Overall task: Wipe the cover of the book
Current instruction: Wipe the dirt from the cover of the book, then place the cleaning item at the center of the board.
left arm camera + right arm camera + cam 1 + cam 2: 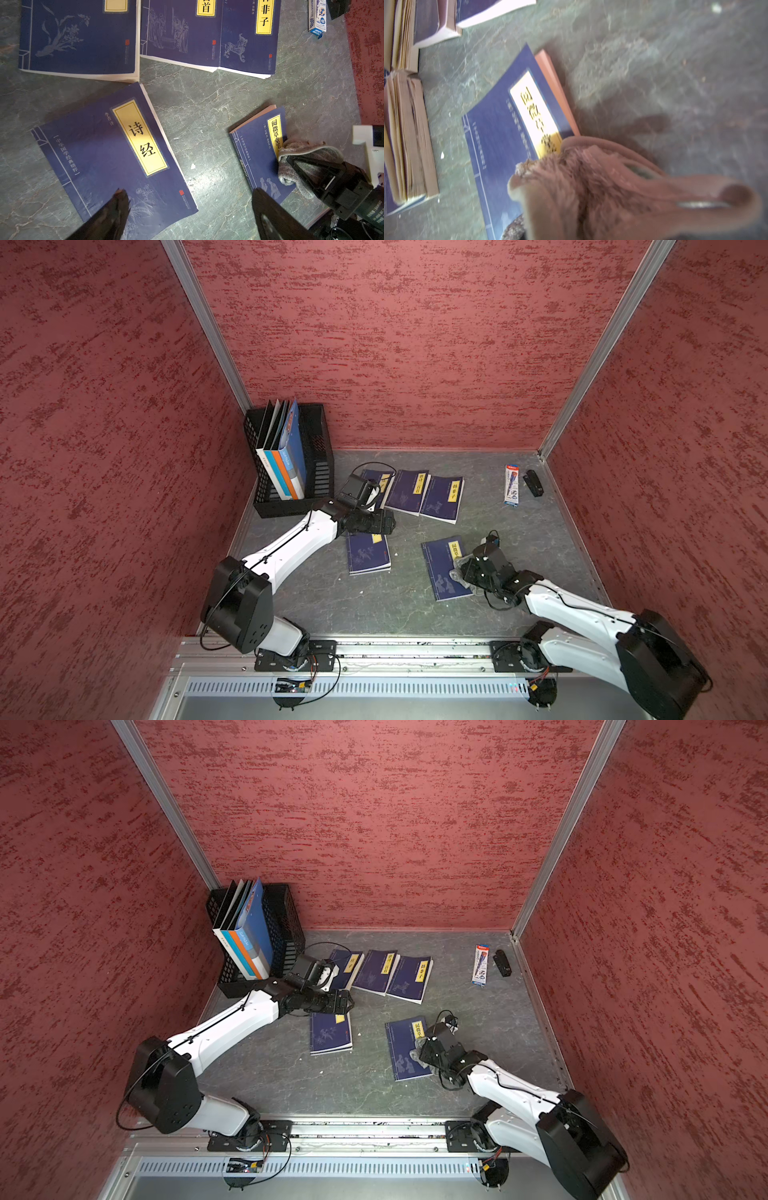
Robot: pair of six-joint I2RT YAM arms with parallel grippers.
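A dark blue book (440, 572) with a yellow title label lies flat at the front right of the table; both wrist views show it too, the book (257, 153) and the book (500, 133). My right gripper (467, 571) is shut on a brownish-grey cloth (456, 573) and presses it on the cover's right half, below the label. The cloth (591, 187) fills the lower right of the right wrist view and hides the jaws. My left gripper (188, 191) hangs open with nothing in it over the far end of a second blue book (99, 158), left of the first.
Three more blue books (405, 491) lie in a row further back. At the back left a black mesh file basket (318, 456) holds upright folders. A pen box (511, 485) and a black stapler (534, 483) lie at the back right. Red walls enclose three sides.
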